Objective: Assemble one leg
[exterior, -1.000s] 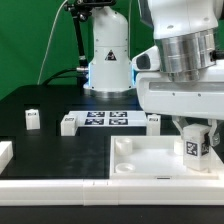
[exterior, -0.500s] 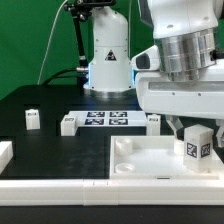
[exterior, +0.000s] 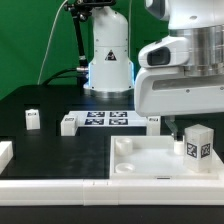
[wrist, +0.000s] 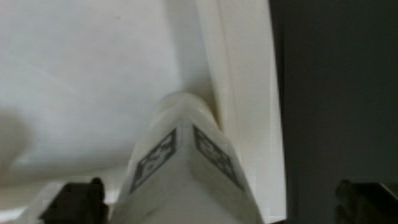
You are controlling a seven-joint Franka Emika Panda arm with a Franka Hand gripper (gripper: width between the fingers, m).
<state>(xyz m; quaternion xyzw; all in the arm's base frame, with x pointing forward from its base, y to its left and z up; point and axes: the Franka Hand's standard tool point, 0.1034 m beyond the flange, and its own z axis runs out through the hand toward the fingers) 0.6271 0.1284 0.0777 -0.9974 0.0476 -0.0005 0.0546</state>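
Note:
A leg, a small white block with a black-and-white tag facing front, stands upright at the near right corner of the large white panel. My gripper hangs just above it, its big white hand filling the upper right of the exterior view. In the wrist view the leg rises between my two dark fingertips, which stand wide apart and clear of its sides. My gripper is open and holds nothing.
Three more small white legs stand on the black table around the marker board. A white piece lies at the exterior view's left edge. The arm's white base stands behind.
My gripper has opened wider and turned, and its hand now sits higher in the exterior view. The leg stays standing on the panel corner.

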